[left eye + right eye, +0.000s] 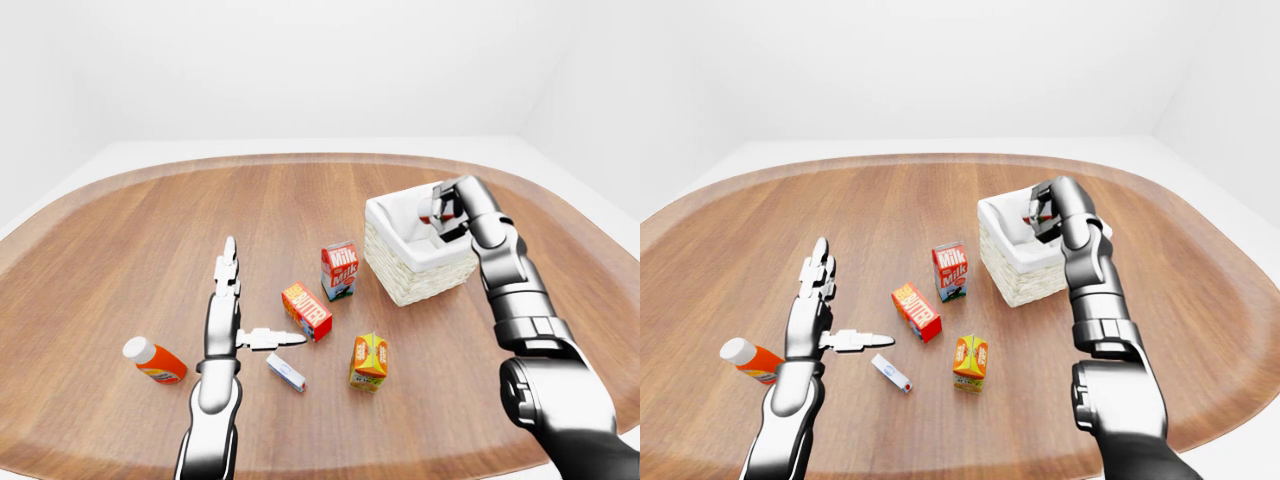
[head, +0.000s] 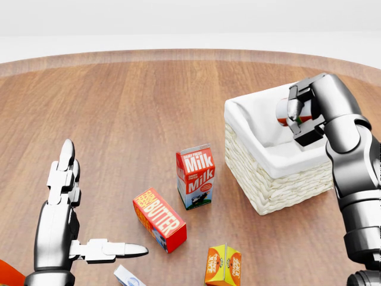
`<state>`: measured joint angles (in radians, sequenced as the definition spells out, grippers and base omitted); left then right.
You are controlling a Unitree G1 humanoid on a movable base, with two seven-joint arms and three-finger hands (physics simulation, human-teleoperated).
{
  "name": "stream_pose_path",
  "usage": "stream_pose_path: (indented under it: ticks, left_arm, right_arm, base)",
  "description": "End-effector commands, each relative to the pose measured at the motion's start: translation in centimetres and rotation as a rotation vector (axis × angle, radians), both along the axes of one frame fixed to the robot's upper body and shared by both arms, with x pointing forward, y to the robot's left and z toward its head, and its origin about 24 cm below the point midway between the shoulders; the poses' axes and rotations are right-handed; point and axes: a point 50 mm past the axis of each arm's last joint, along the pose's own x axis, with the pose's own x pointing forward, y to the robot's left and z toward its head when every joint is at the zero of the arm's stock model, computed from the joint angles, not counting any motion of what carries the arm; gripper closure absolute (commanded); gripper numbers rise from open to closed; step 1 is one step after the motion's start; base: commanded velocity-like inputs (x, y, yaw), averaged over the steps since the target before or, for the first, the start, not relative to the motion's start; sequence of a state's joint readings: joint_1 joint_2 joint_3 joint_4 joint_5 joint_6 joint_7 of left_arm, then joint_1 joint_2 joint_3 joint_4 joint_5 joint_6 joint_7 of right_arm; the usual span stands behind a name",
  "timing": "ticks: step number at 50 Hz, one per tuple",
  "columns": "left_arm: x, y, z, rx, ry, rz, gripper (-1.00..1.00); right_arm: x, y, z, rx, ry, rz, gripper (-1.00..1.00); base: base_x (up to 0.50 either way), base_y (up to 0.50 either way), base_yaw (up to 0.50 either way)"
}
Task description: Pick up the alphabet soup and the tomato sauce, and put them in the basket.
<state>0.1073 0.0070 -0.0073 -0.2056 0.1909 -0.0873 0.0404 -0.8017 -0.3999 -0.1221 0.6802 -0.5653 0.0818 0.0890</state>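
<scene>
Your right robot hand [image 2: 296,111] is clamped on a can [image 2: 283,111], probably one task can, over the basket [image 2: 271,185]; nothing released yet. Left robot hand [image 2: 71,232] is spread apart.

The scene is lit brightly and evenly, as if from overhead. Only faint, soft shadows are cast beneath objects. No glare or blur is seen; edges are rendered sharply throughout.
</scene>
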Motion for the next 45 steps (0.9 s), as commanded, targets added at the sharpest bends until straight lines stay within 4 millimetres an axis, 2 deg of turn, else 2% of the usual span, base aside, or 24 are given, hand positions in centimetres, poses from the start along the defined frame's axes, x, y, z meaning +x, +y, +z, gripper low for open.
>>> stream_pose_path:
  ticks: [1, 13, 31, 45]
  left_arm:
    - [0.0, 0.0, -0.1, -0.001, 0.004, -0.002, -1.0]
    - [0.0, 0.0, -0.1, -0.001, 0.005, -0.002, -1.0]
    - [-0.1, 0.0, -0.1, -0.001, 0.004, -0.002, -1.0]
    - [-0.1, 0.0, 0.0, -0.002, -0.001, -0.003, -1.0]
  right_arm:
    - [1.0, -0.1, 0.4, 0.006, 0.003, -0.043, 1.0]
    - [2.0, 0.4, 0.2, 0.005, 0.021, -0.052, 1.0]
    - [2.4, 0.8, -0.8, -0.02, 0.043, -0.07, 1.0]
    - [2.8, 1.7, -0.5, -0.045, 0.04, -0.071, 1.0]
  base:
    - [0.0, 0.0, 0.0]
    - [0.0, 0.0, 0.0]
    - [0.0, 0.0, 0.0]
    - [0.0, 0.0, 0.0]
